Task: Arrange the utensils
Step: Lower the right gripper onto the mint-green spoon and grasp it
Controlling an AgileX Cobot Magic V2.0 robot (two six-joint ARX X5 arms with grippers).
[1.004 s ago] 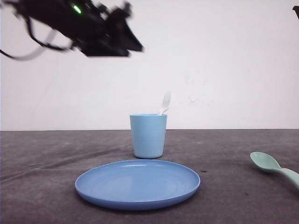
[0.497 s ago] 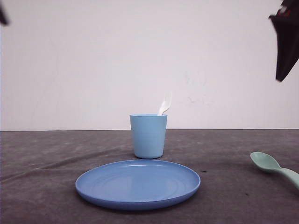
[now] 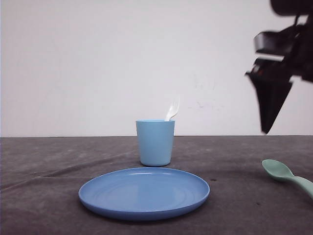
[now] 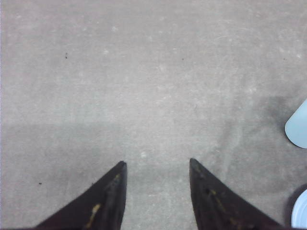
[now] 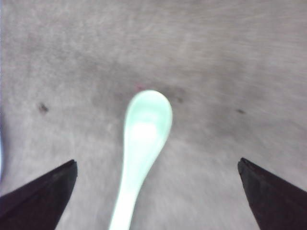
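Behind the plate (image 3: 144,193), the fork (image 3: 173,108) stands in the cup (image 3: 155,142); rightward the spoon (image 3: 286,176) lies on the table under the right gripper (image 5: 156,191), jaws wide apart. Left gripper (image 4: 156,165) is parted, empty. Spoon looks light, stiff, slippery: best pinched mid-handle

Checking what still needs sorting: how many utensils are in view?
2. The white fork stands in the light blue cup behind the plate. The mint-green spoon lies on the table at the right. Nothing else shows above the cup's rim.
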